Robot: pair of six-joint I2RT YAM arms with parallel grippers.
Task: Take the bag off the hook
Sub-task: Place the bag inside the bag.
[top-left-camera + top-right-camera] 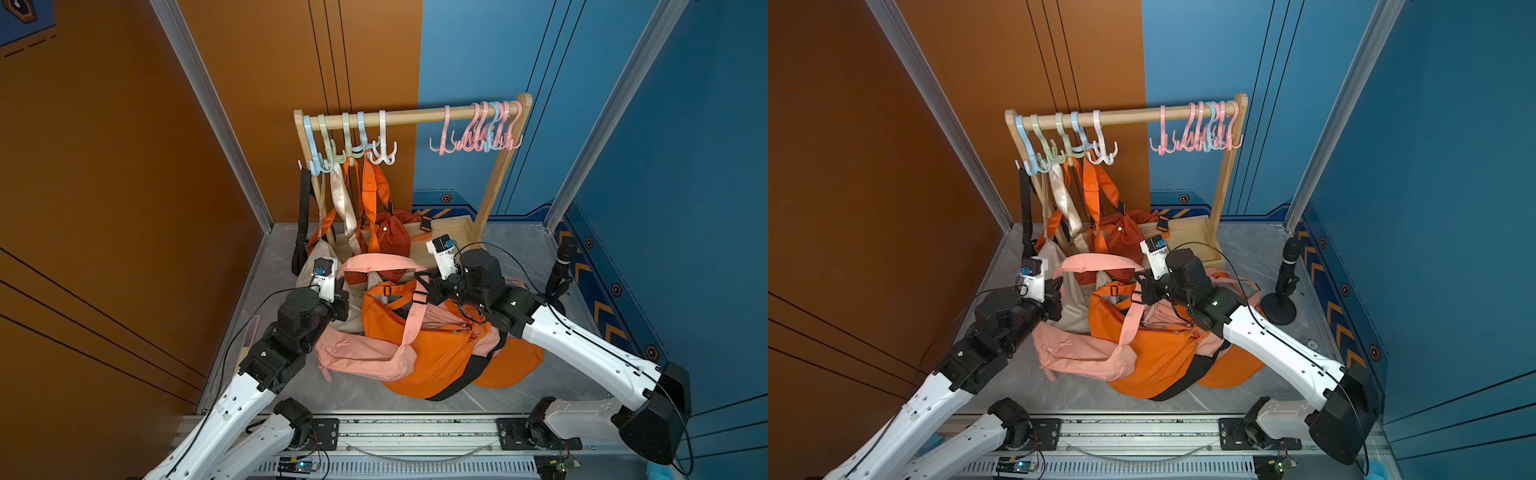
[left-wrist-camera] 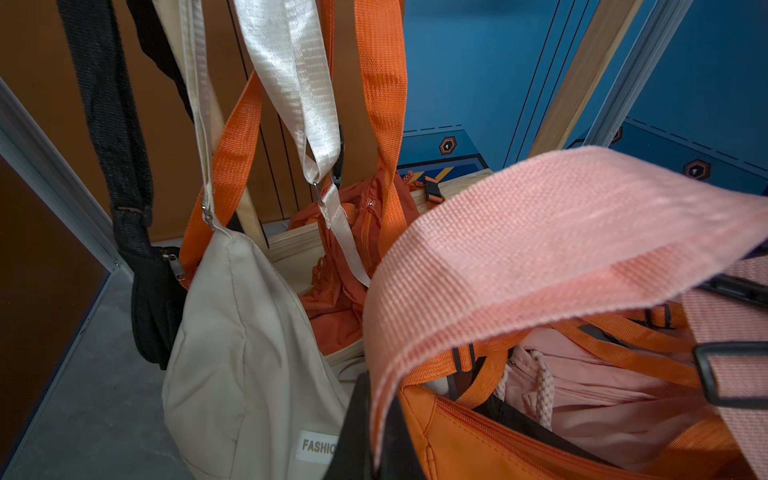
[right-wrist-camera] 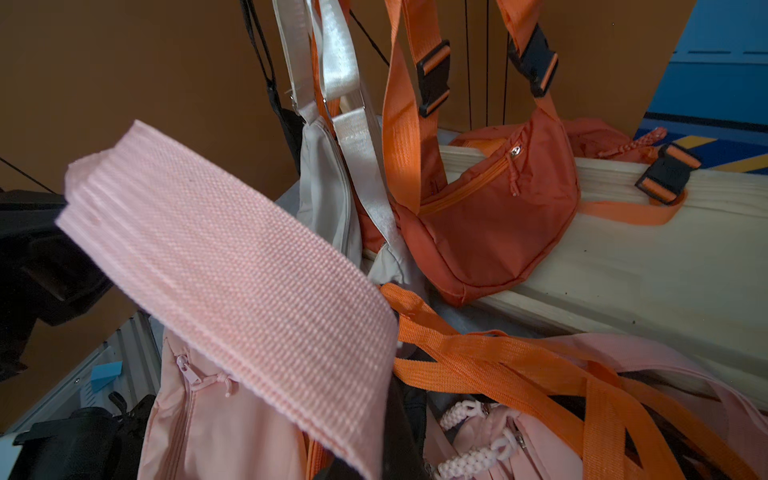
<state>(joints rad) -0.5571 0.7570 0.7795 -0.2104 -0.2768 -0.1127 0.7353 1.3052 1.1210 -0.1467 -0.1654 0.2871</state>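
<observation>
The pink bag lies on the floor, partly on an orange bag. Its wide pink strap arches free of the rack between my two grippers. My left gripper is shut on one end of the strap, and my right gripper is shut on the other end. The white hook on the wooden rail hangs bare. Black, beige and orange bags hang by their straps from the pale hooks beside it.
Several pink hooks crowd the rail's right end. The rack's wooden base sits behind the bags. A black microphone stand is at the right wall. Orange and blue walls close in on both sides.
</observation>
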